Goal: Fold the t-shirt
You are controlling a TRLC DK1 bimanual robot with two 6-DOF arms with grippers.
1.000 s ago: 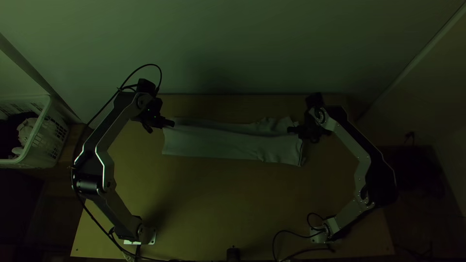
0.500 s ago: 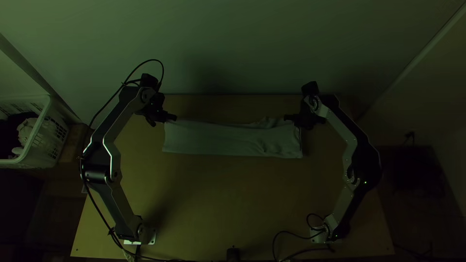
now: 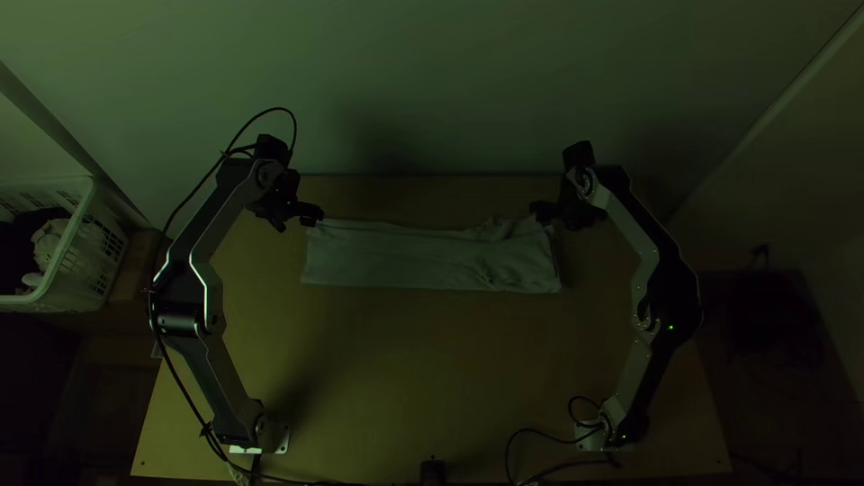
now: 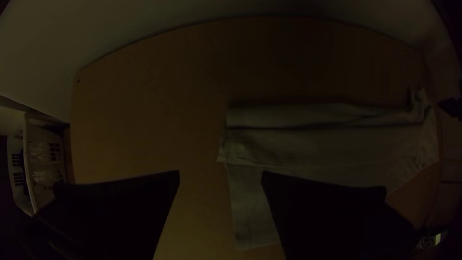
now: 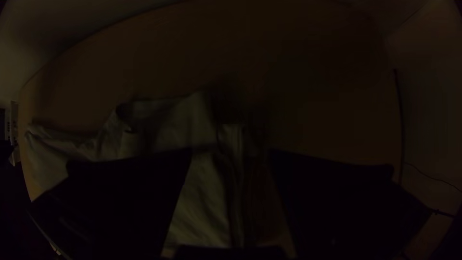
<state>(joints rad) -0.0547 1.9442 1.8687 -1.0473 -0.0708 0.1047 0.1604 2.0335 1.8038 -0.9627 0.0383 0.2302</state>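
Observation:
The pale t-shirt (image 3: pixel 405 259) lies folded into a long strip across the table, rumpled toward its right end. My left gripper (image 3: pixel 310 217) is at the strip's far left corner. In the left wrist view the same gripper (image 4: pixel 220 178) stands open, with the left end of the shirt (image 4: pixel 308 149) between and beyond its fingers. At the far right corner is my right gripper (image 3: pixel 540 214). Seen from its wrist, this gripper (image 5: pixel 231 156) is open too, above the layered edge of the shirt (image 5: pixel 202 192). Neither one holds cloth.
A white basket (image 3: pixel 76 256) with cloth in it stands left of the table (image 3: pixel 423 378). Behind the table's far edge rises a pale wall (image 3: pixel 450 90). Black cables (image 3: pixel 517 450) run along the near edge by the arm bases.
Both arms have moved up the picture, away from the near edge. The shirt's near edge, mostly at the right end, has shifted up, and both grippers now stand off the cloth.

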